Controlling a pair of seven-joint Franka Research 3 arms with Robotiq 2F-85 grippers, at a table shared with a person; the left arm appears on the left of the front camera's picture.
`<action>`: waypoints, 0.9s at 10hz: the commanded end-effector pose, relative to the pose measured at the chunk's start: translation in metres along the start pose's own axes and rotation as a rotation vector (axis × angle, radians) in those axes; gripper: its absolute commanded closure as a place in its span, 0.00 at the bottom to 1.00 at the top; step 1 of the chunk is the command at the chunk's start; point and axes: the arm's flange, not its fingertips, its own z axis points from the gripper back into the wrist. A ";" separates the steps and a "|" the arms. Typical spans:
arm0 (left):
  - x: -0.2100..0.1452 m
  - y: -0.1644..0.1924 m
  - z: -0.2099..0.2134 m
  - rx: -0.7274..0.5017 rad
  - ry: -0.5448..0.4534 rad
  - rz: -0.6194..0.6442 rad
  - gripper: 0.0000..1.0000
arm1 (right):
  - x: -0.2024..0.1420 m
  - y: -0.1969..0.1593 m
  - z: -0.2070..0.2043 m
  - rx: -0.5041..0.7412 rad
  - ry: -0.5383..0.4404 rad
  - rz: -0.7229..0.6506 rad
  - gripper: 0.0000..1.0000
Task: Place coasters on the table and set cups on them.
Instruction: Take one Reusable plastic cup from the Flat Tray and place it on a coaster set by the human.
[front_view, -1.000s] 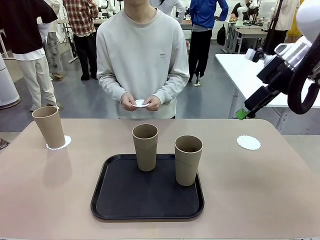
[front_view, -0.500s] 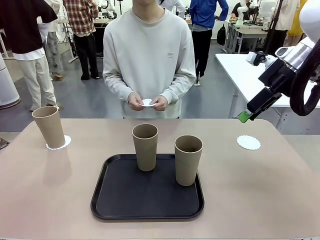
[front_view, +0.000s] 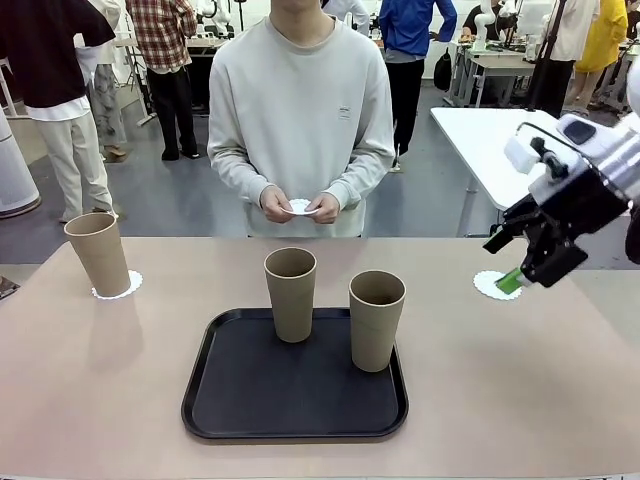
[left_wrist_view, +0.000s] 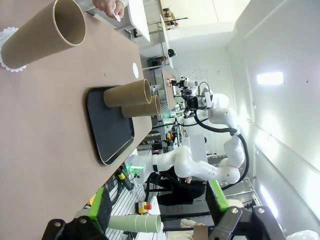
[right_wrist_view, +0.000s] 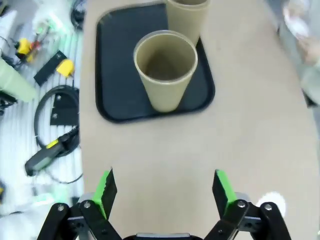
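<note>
Matt tan paper cups (right_wrist_view: 165, 95) ahead of the right gripper (right_wrist_view: 164, 182), smooth black tray (right_wrist_view: 115, 75) with faint sheen beneath, smooth matt beige table (right_wrist_view: 200, 160), lacy white paper coaster (front_view: 492, 286) beside it

Saw plain tan-brown on all three cups (front_view: 290, 293). Saw white, lacy scalloped edging on the coasters (front_view: 486, 284). Found smooth beige-pink across the table (front_view: 100, 380), flat black on the tray (front_view: 196, 395). Caught black with bright green pads (right_wrist_view: 222, 187) on the right gripper (right_wrist_view: 164, 190), and white on its arm (front_view: 600, 150). Spotted pale grey on the person's sweatshirt (front_view: 300, 110).
</note>
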 end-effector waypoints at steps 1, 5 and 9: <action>-0.001 -0.002 0.001 -0.006 -0.005 0.004 0.00 | -0.039 -0.018 -0.026 0.078 -0.322 0.122 0.00; -0.001 -0.002 0.001 -0.006 -0.005 0.004 0.00 | -0.049 -0.039 -0.073 0.057 -0.451 0.038 0.00; -0.001 -0.002 0.001 -0.006 -0.005 0.004 0.00 | -0.052 -0.028 -0.058 0.027 -0.452 0.063 0.00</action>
